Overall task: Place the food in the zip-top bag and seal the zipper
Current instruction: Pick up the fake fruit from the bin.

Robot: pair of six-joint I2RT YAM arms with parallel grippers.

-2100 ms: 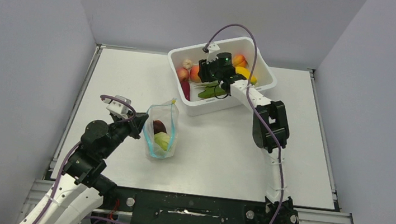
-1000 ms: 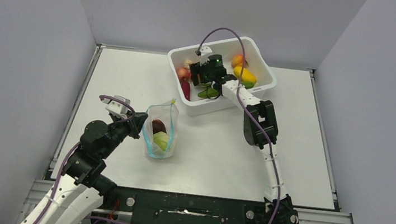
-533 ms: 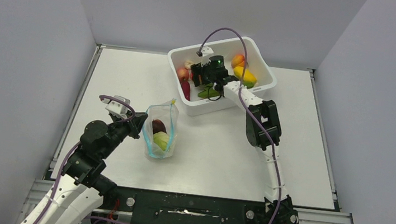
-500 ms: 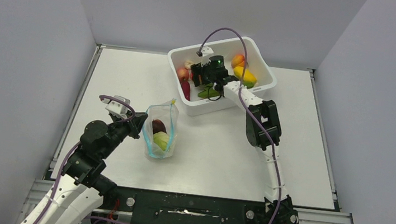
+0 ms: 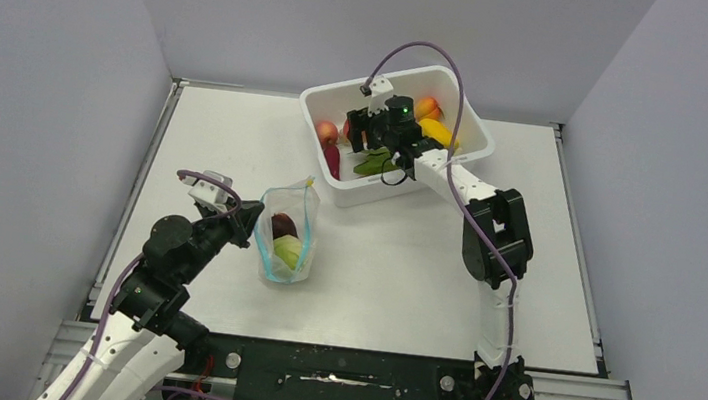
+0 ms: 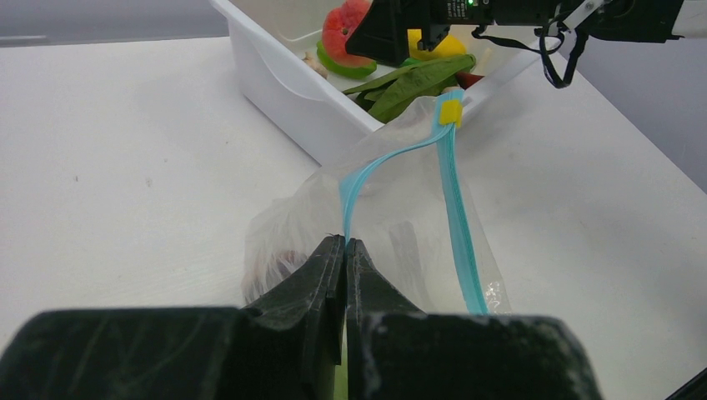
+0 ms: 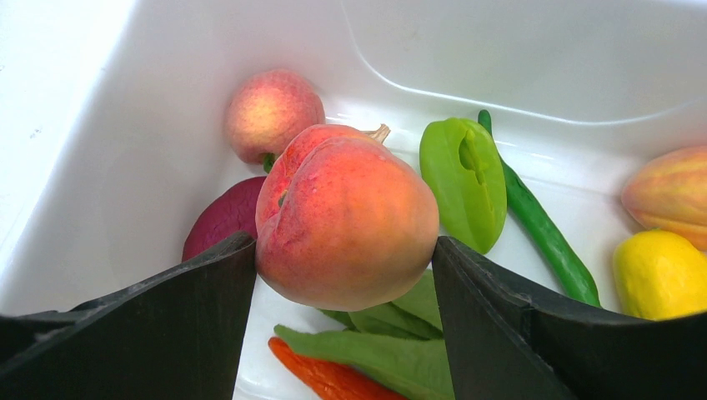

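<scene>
**Peach gripped in tub, bag pinched at its rim**

Right gripper is clamped across the widest part of a peach inside the white tub; the peach looks light, hard and smoothly round. Left gripper pinches the zipper of the floppy zip-top bag, standing near the tub

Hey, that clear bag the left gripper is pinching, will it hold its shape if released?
Probably not: the zip-top bag looks thin and crinkly, so floppy. Its zipper bows sideways. The food inside may anchor its base.
</scene>
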